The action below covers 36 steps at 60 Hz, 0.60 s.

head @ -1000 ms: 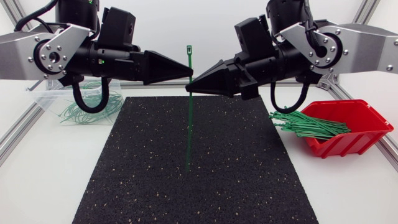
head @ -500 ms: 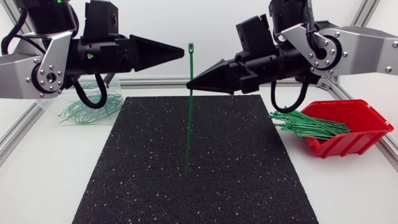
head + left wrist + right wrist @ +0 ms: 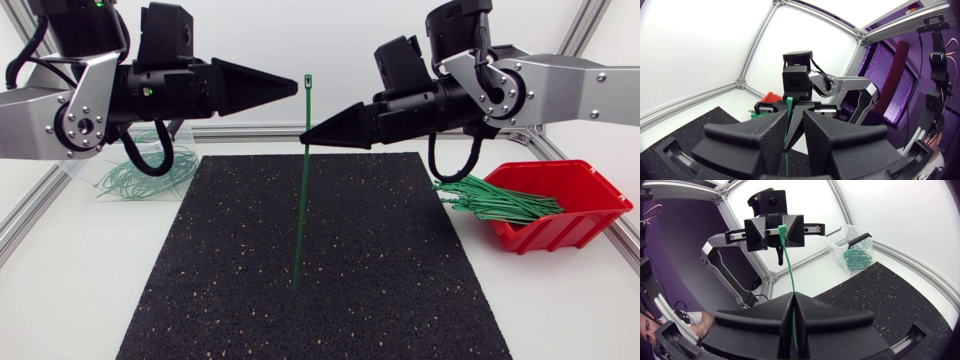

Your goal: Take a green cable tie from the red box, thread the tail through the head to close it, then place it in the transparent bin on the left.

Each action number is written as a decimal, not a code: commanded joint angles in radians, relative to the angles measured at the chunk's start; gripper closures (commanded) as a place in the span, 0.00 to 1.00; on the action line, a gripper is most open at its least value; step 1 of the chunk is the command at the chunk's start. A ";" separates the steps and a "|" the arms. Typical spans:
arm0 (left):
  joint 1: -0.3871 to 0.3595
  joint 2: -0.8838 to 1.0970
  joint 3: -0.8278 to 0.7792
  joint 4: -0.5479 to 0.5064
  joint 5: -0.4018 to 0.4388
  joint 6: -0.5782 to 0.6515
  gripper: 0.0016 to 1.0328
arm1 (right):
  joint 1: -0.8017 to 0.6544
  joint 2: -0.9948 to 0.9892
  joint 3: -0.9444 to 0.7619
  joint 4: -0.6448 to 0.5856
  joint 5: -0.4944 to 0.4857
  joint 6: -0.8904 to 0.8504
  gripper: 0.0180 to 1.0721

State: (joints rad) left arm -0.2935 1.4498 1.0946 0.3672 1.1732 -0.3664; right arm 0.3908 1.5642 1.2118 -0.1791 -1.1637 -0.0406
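Head view: the left hand (image 3: pixel 295 90) has let go of the green cable tie (image 3: pixel 300 215) and risen beside the tie's head (image 3: pixel 308 78), fingers narrowly apart, holding nothing. The right hand (image 3: pixel 306 138) stays pinched on the upright strap above the black mat (image 3: pixel 400 280). Likely the left regrasps near the head; threading has not begun.

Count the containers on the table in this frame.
2. The red box sits right of the black mat, green cable ties spilling out; the transparent bin sits far left, partly hidden behind the left arm.
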 commanded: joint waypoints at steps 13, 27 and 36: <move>-0.016 0.043 -0.002 -0.024 -0.017 0.064 0.78 | -0.007 0.010 0.026 0.020 -0.047 0.071 0.95; -0.029 0.041 -0.001 -0.030 -0.024 0.081 0.79 | -0.009 0.037 0.038 0.021 -0.059 0.091 0.95; -0.033 0.032 -0.006 -0.037 -0.024 0.089 0.79 | -0.010 0.046 0.042 0.023 -0.059 0.093 0.95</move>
State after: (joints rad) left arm -0.3176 1.4784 1.0946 0.3367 1.1473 -0.2943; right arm 0.3885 1.5864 1.2343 -0.1715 -1.2091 0.0269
